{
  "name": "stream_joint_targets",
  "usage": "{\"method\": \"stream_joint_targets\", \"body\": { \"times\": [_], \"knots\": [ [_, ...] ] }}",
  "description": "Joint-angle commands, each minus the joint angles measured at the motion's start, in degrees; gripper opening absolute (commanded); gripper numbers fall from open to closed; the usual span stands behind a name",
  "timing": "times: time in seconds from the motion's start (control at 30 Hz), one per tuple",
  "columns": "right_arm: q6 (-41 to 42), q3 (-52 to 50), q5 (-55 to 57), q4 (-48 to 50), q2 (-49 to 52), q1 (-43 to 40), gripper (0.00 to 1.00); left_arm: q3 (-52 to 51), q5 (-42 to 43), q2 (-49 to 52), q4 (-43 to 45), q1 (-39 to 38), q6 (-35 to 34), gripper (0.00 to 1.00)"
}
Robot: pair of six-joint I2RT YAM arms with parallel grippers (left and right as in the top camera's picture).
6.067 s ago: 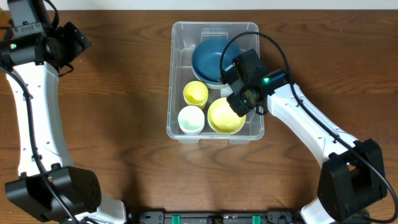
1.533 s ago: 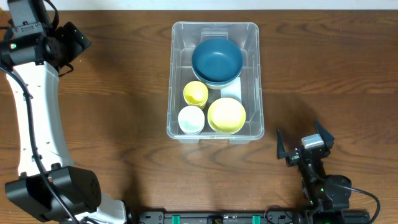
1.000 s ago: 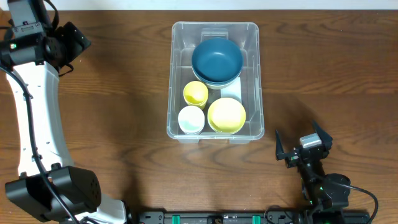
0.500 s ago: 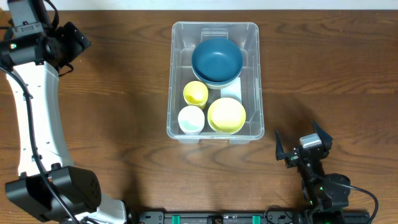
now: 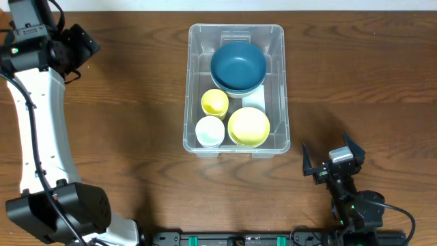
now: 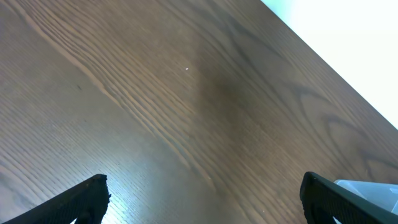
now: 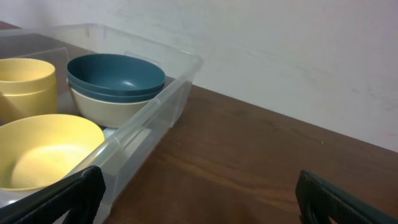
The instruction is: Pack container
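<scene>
The clear plastic container (image 5: 192,82) stands in the middle of the table. Inside it are a blue bowl (image 5: 237,65) stacked on a cream bowl (image 7: 106,107), a yellow cup (image 5: 215,102), a pale cup (image 5: 209,131) and a yellow bowl (image 5: 248,127). My right gripper (image 5: 328,146) is open and empty near the front edge, to the right of the container (image 7: 155,118) and facing along its right wall. My left gripper (image 5: 87,46) is open and empty at the far left, over bare wood. The left wrist view shows only a corner of the container (image 6: 373,190).
Brown wooden table (image 5: 123,137) all around the container. A pale wall (image 7: 280,50) rises behind the table's far edge. The left arm's white link (image 5: 37,116) runs along the left side.
Six seconds ago the right arm reached over the yellow bowl in the container. It has since withdrawn to the front right. Over the last second the right arm has not moved.
</scene>
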Motion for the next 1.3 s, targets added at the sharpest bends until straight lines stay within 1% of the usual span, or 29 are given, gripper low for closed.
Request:
{"method": "stream_joint_targets", "body": {
  "times": [0.0,0.47,0.57,0.63,0.7,0.87,0.97,1.03,1.1,1.27],
  "knots": [
    [-0.79,-0.2,-0.44,-0.09,-0.52,-0.52,0.99,0.57,-0.68,-5.16,-0.24,-0.22,0.57,0.98],
    [-0.79,-0.2,-0.44,-0.09,-0.52,-0.52,0.99,0.57,-0.96,-42.86,-0.26,-0.22,1.03,0.98],
    [-0.79,-0.2,-0.44,-0.09,-0.52,-0.52,0.99,0.57,-0.98,-50.69,-2.4,-0.22,1.05,0.98],
    [-0.79,-0.2,-0.44,-0.09,-0.52,-0.52,0.99,0.57,-0.92,-55.47,-5.49,-0.22,0.98,0.98],
    [-0.79,-0.2,-0.44,-0.09,-0.52,-0.52,0.99,0.55,-0.63,-59.65,-10.36,-0.22,0.98,0.98],
    [-0.79,-0.2,-0.44,-0.09,-0.52,-0.52,0.99,0.22,-0.68,-68.59,-28.39,-2.32,0.98,0.98],
    [-0.79,-0.2,-0.44,-0.09,-0.52,-0.52,0.99,-1.01,-0.68,-72.39,-36.22,-3.43,0.98,0.98],
    [-0.79,-0.2,-0.44,-0.09,-0.52,-0.52,0.99,-2.54,-0.66,-74.86,-39.56,-3.91,0.94,0.98],
    [-0.79,-0.2,-0.44,-0.09,-0.52,-0.52,0.99,-4.79,-0.66,-77.46,-41.07,-4.15,0.96,0.98],
    [-0.79,-0.2,-0.44,-0.09,-0.52,-0.52,0.99,-12.33,-0.68,-83.82,-41.11,-5.11,0.94,0.98]
  ]
}}
